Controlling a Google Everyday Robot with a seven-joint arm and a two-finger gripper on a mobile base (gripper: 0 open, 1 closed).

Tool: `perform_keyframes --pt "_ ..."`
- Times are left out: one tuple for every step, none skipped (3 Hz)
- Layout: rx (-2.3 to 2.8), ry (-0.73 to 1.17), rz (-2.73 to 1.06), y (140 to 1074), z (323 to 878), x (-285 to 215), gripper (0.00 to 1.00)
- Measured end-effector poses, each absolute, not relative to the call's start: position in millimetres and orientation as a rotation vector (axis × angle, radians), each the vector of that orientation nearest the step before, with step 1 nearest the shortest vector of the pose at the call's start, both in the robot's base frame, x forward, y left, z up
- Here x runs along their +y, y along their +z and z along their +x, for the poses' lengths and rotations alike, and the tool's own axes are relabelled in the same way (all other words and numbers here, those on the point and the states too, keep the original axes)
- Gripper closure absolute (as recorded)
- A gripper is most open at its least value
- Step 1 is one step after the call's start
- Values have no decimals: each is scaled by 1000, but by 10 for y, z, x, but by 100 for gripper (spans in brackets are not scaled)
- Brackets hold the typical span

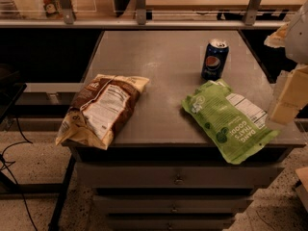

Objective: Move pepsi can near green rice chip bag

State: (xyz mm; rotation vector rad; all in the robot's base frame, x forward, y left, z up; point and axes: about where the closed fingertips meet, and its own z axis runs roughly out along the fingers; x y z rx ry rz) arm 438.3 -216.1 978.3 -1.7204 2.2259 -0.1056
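The pepsi can (214, 59) stands upright on the grey table (163, 52), right of the middle and towards the back. The green rice chip bag (228, 121) lies flat just in front of the can, its near end hanging over the table's front right edge. The can's base is almost at the bag's far corner. My gripper (285, 102) is at the right edge of the view, beside the table's right side and level with the bag. It is to the right of the can, nearer the front, and holds nothing that I can see.
A brown and tan chip bag (101, 109) lies at the table's front left corner, hanging over the edge. Drawers (178, 179) sit under the tabletop. A railing with glass panels (140, 13) runs along the back. Cables (14, 167) lie on the floor at left.
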Motion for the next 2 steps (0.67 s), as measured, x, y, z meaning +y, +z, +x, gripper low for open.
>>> perform_keyframes --pt "2228 -114 -1709 9802 4463 -2138 0" --pt "2233 -104 -1631 9795 4965 -2173 0"
